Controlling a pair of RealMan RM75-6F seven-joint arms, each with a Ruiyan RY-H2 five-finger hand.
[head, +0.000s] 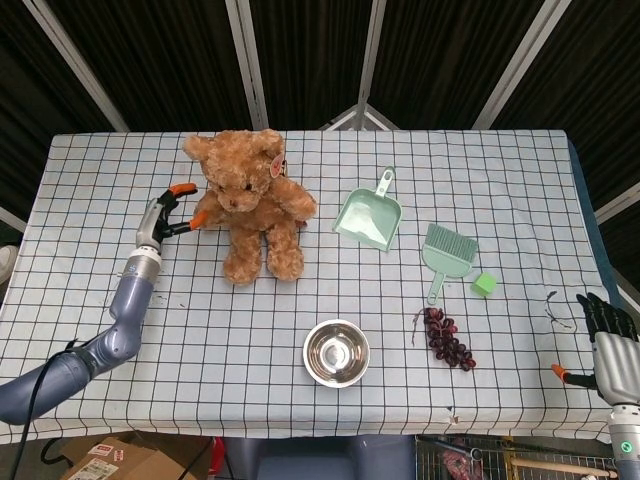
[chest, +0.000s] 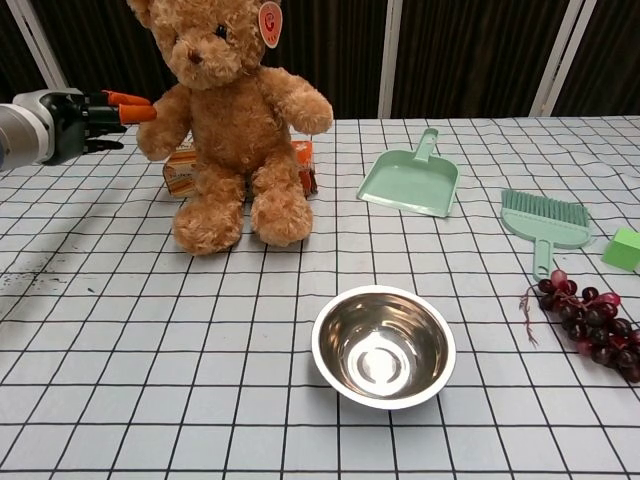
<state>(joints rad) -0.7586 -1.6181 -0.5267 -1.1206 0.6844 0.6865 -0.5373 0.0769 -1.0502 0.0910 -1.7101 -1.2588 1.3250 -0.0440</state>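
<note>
A brown teddy bear (head: 250, 203) (chest: 232, 110) sits upright at the back left of the checked table (head: 250, 330). My left hand (head: 168, 212) (chest: 92, 116) is open just beside the bear's arm, its orange fingertips (head: 199, 220) almost at the fur; nothing is in it. My right hand (head: 610, 345) hangs off the table's right front corner, fingers apart and empty; the chest view does not show it.
A steel bowl (head: 336, 352) (chest: 383, 346) stands front centre. A green dustpan (head: 370, 214), a green brush (head: 446, 255), a green cube (head: 485, 284) and dark grapes (head: 447, 338) lie to the right. An orange box (chest: 181, 172) sits behind the bear.
</note>
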